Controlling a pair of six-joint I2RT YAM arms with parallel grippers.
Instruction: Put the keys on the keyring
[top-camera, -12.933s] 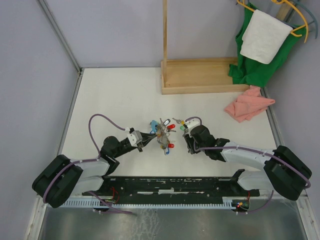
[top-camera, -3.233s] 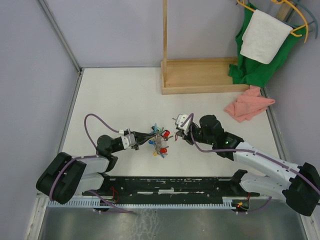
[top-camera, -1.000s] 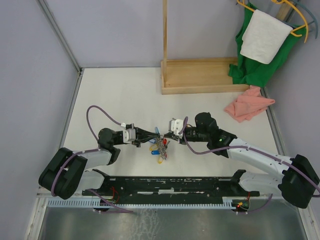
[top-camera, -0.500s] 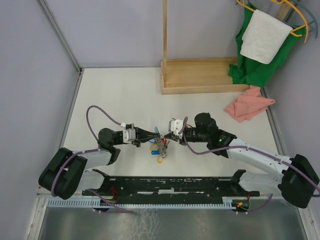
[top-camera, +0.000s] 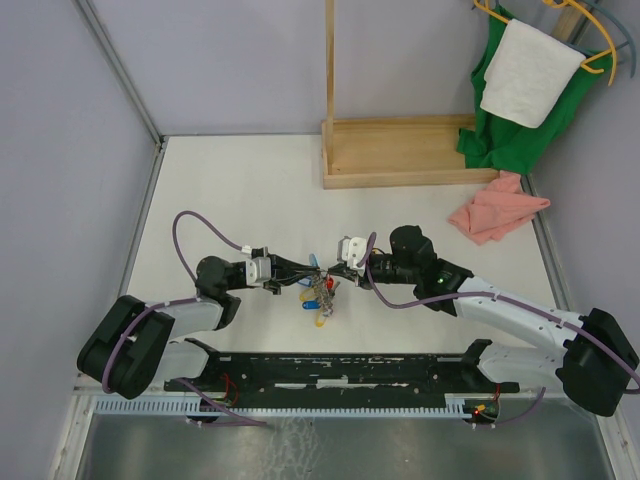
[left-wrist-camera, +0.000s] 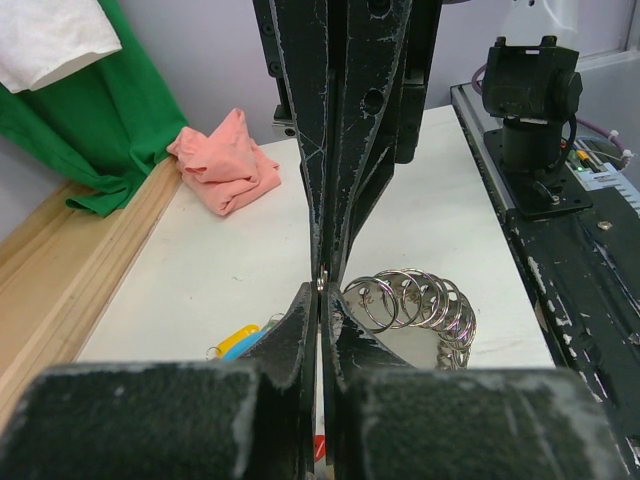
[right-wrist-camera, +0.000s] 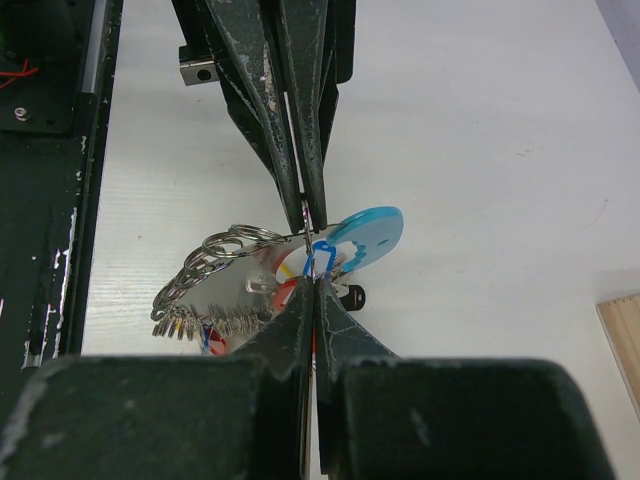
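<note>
The white table (top-camera: 230, 190) has a wooden stand (top-camera: 400, 165) at the back. 1 pink cloth (top-camera: 497, 208) lies crumpled near the stand, by the table's edge.

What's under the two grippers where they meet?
A bunch of keys with silver rings and blue, yellow, red tags. Both shut, the left gripper and right gripper cover what they pinch.

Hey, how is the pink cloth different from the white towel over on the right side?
Colour: the pink cloth is salmon, the white towel plain white.
Pose: the pink cloth is crumpled in a heap, while the white towel hangs flat and smooth.
Place: the pink cloth lies on the table beside the wooden frame; the white towel is draped over a hanging green garment.
Both are soft fabric at the right of the scene.
</note>
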